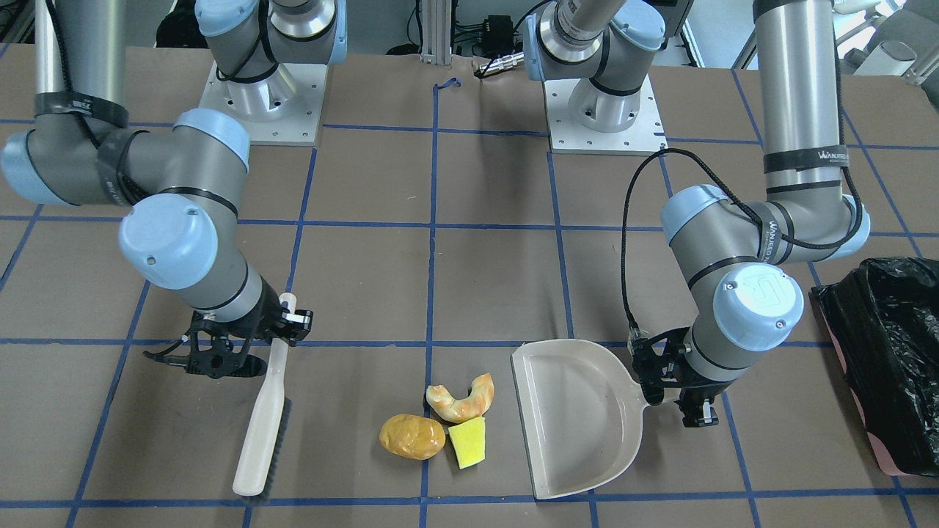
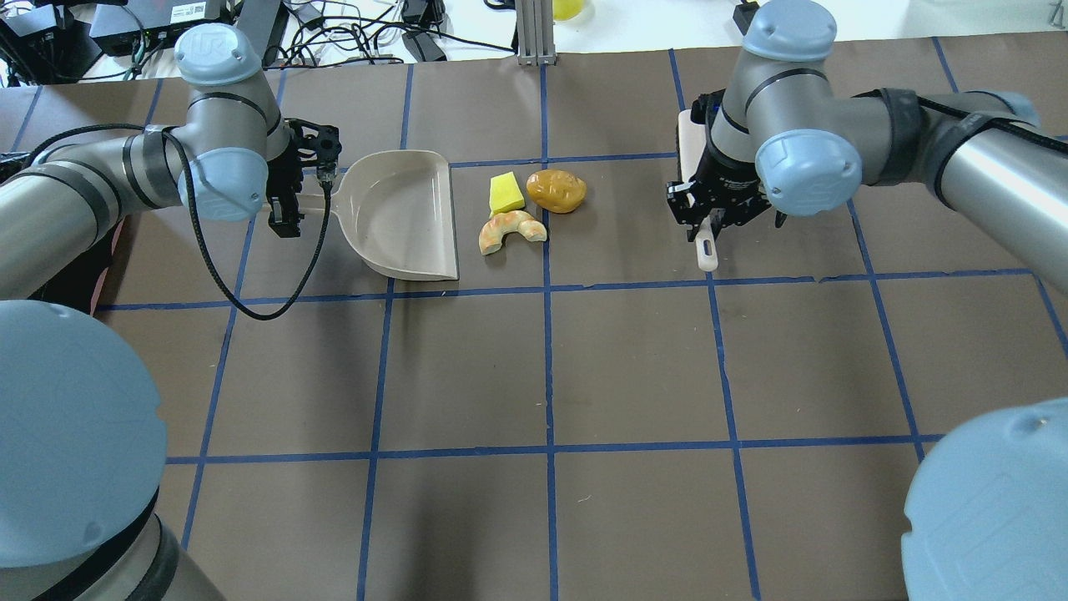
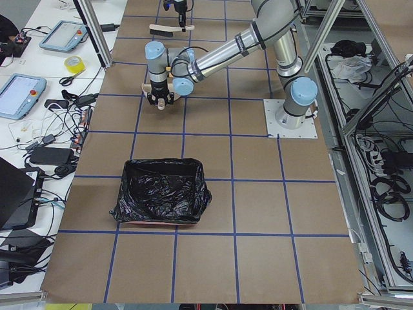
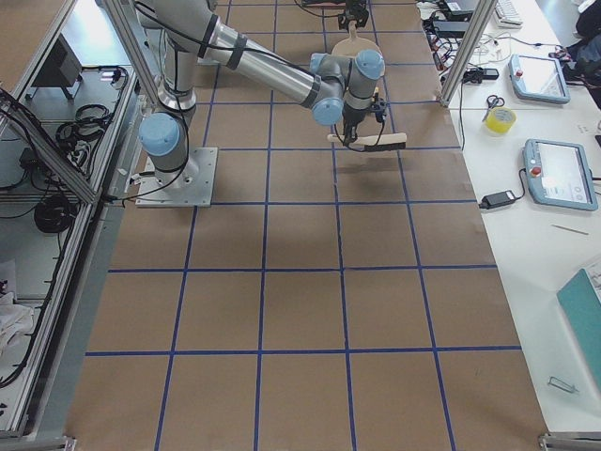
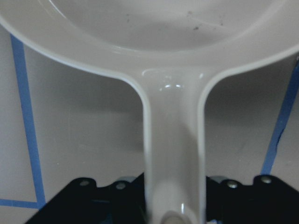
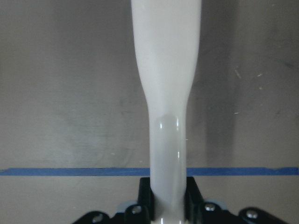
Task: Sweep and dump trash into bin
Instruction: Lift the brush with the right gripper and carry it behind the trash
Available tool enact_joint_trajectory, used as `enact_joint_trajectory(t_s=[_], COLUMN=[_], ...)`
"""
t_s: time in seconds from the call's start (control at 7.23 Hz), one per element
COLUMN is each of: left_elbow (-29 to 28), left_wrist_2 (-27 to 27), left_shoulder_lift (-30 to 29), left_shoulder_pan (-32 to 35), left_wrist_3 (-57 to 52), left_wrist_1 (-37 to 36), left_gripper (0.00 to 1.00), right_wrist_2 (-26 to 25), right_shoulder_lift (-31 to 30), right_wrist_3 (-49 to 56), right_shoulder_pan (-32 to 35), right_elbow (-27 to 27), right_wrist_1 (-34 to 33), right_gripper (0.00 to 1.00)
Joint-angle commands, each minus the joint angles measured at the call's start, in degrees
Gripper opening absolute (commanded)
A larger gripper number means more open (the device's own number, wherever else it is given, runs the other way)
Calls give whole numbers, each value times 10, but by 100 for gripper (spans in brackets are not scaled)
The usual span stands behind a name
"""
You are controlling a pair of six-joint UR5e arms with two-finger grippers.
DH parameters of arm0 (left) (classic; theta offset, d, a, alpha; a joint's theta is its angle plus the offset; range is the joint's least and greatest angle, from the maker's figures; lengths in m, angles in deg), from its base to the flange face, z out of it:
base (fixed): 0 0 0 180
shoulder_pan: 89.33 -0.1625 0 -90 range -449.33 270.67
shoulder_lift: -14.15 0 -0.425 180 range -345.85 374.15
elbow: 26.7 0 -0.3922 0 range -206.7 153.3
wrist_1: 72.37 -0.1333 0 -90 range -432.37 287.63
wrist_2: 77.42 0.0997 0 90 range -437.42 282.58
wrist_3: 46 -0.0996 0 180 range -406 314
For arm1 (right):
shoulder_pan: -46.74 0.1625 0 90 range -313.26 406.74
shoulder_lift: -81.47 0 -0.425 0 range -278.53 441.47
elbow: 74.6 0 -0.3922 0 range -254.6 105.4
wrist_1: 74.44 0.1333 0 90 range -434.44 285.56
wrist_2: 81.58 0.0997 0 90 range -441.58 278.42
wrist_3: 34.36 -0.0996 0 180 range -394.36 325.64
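Observation:
The trash lies in a tight cluster on the table: a golden-brown potato-like lump (image 1: 411, 437) (image 2: 556, 191), an orange-white crescent (image 1: 462, 400) (image 2: 511, 229) and a yellow sponge wedge (image 1: 467, 443) (image 2: 506, 193). My left gripper (image 1: 664, 381) (image 2: 288, 196) is shut on the handle of the beige dustpan (image 1: 579, 418) (image 2: 400, 213) (image 5: 173, 140). The pan lies flat with its open edge facing the trash, a short gap away. My right gripper (image 1: 275, 330) (image 2: 709, 213) is shut on the handle of a white brush (image 1: 264, 418) (image 6: 166, 93) on the other side of the trash. The bin (image 1: 888, 367) (image 3: 161, 190), pink with a black bag, stands beyond the left arm.
The table is brown with blue tape grid lines. Both arm bases (image 1: 264, 103) (image 1: 605, 117) are bolted at the robot's side. Cables and devices lie past the far table edge (image 2: 375, 42). The brush (image 3: 164, 29) in my right gripper is seen far down the table in the exterior left view.

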Motion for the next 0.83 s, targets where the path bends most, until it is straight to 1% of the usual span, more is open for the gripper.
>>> enact_joint_trajectory(t_s=[0.0, 0.14, 0.28, 0.69], left_elbow=[0, -1, 0, 0], left_wrist_2=[1, 0, 0, 0], left_shoulder_lift=[0, 0, 0, -1], left_shoulder_pan=[0, 0, 0, 0], left_wrist_3=[3, 3, 6, 7], left_wrist_1=[0, 0, 1, 1], left_gripper=[31, 48, 65, 65], right_wrist_2=[4, 16, 32, 32], right_shoulder_lift=[8, 24, 38, 72], right_wrist_3=[-54, -102, -120, -170], right_shoulder_pan=[51, 76, 90, 133], right_elbow=[-4, -6, -17, -58], right_wrist_1=[3, 1, 1, 1], right_gripper=[0, 0, 0, 0])
